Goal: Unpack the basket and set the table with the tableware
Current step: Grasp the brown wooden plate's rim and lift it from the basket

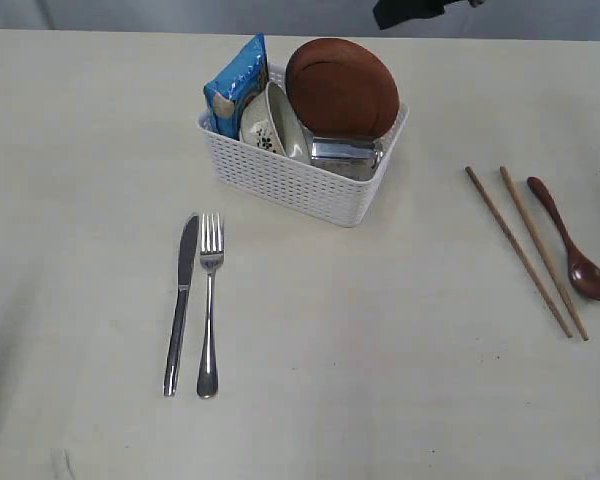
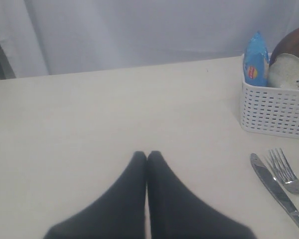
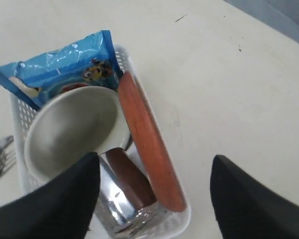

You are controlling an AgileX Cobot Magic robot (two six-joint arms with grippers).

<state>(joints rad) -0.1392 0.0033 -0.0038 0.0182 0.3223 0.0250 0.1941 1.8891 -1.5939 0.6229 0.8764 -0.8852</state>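
The knife (image 1: 182,300) and fork (image 1: 210,300) lie near the basket (image 1: 300,185), the chopsticks (image 1: 525,250) and spoon (image 1: 570,245) off its other side, but the bowl (image 1: 275,125), plate (image 1: 342,88) and cup (image 1: 345,152) sit inside it under the part-open right claw (image 3: 154,159), and the left claw (image 2: 147,155) is shut and empty.

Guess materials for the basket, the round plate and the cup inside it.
Basket: looks like white moulded plastic, matte, with a regular perforated lattice.
Plate: probably wood, red-brown with a soft satin sheen; whether it is lacquered, I cannot tell.
Cup: metal, likely stainless steel, polished enough to mirror what lies around it.
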